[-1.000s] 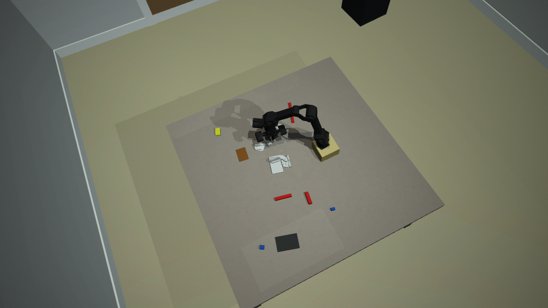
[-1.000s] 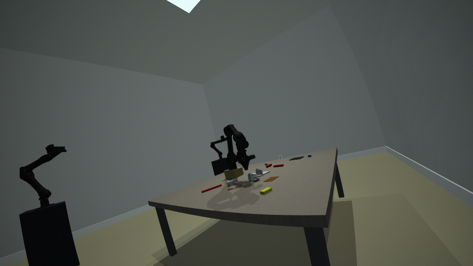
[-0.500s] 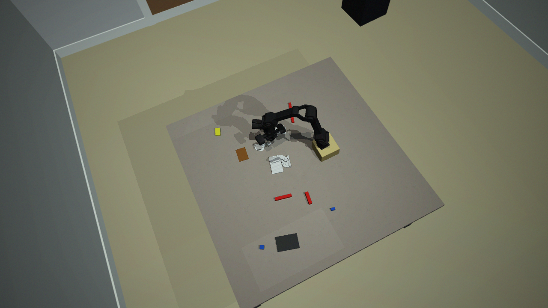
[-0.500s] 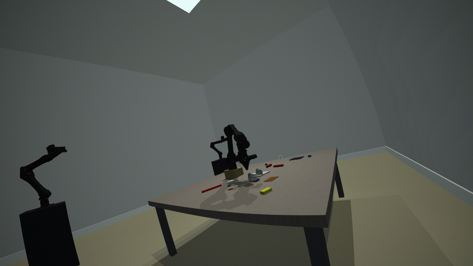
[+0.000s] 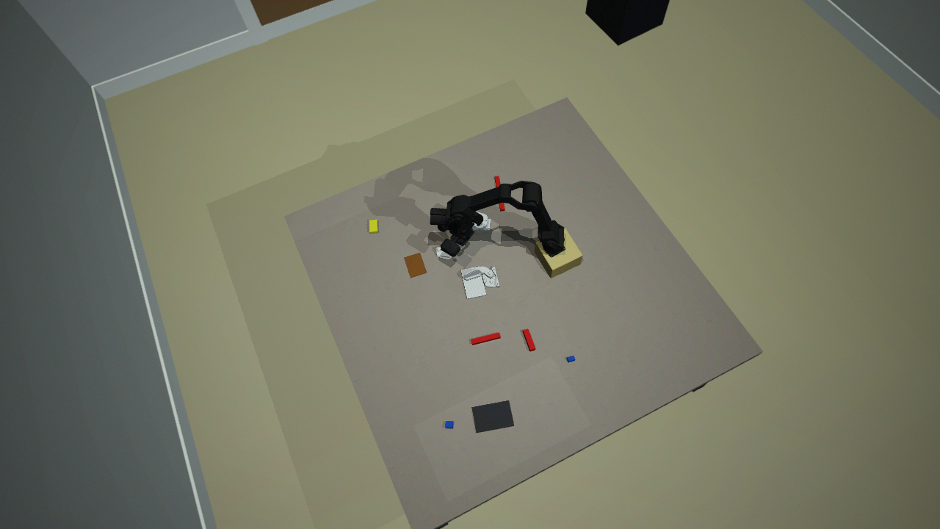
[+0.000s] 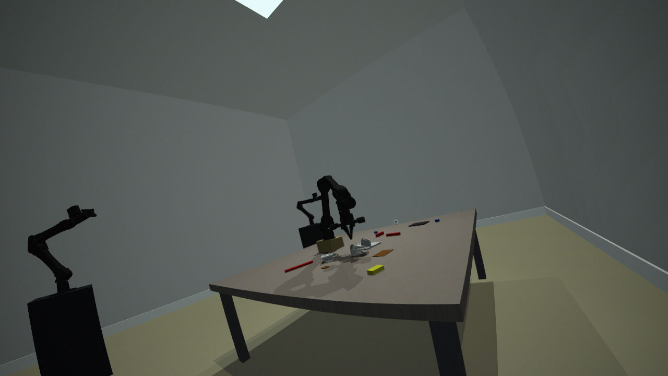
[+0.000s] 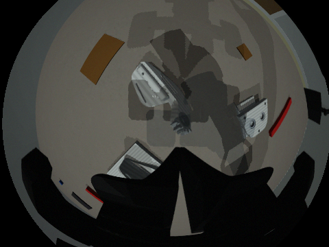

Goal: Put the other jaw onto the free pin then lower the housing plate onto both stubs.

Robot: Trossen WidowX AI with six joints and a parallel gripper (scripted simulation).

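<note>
My gripper (image 6: pixel 350 237) (image 7: pixel 179 151) is shut and empty, its tips touching above the table. A loose white jaw (image 5: pixel 442 252) (image 6: pixel 356 251) (image 7: pixel 149 86) lies on the table ahead of the fingertips in the wrist view, gear teeth toward them. The base plate (image 5: pixel 474 288) (image 7: pixel 137 149) carries the other jaw (image 5: pixel 489 275) (image 6: pixel 365 242); in the wrist view my fingers partly cover it. The housing plate (image 5: pixel 484 222) (image 6: pixel 327 257) (image 7: pixel 256 120), with two round holes, lies apart and looks tilted. The free pin and any tooth contact cannot be made out.
A brown tile (image 5: pixel 415 264) (image 6: pixel 382 253) (image 7: pixel 101 59) and a yellow block (image 5: pixel 373 226) (image 6: pixel 375 269) lie beyond the loose jaw. A red bar (image 6: pixel 298 266) (image 7: pixel 281 117) lies beyond the housing plate. The arm stands on a tan block (image 5: pixel 566 259).
</note>
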